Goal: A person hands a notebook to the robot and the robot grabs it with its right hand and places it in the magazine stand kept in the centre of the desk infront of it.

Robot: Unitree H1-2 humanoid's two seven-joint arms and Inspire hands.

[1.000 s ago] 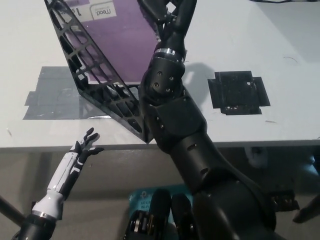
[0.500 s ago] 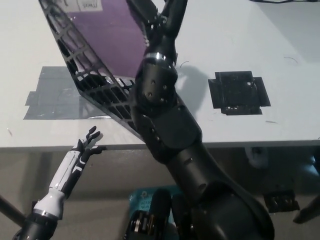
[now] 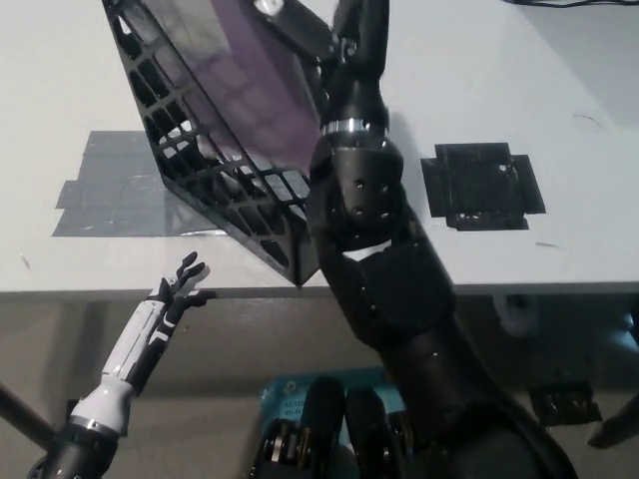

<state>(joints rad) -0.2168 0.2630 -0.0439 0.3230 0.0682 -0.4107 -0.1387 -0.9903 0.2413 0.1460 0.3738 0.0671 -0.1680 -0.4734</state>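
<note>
In the head view, at the top edge, my right hand (image 3: 300, 25) reaches into the black magazine stand (image 3: 215, 170) on the white desk (image 3: 499, 90); I cannot tell if it grips. The purple notebook (image 3: 265, 95) leans inside the stand. My left hand (image 3: 180, 284) rests below the desk edge, fingers spread, holding nothing.

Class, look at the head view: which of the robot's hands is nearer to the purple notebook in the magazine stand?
Right. The black right hand is at the purple notebook inside the magazine stand, at the picture's top. The white left hand hangs off the desk edge, below the stand, well away.
</note>
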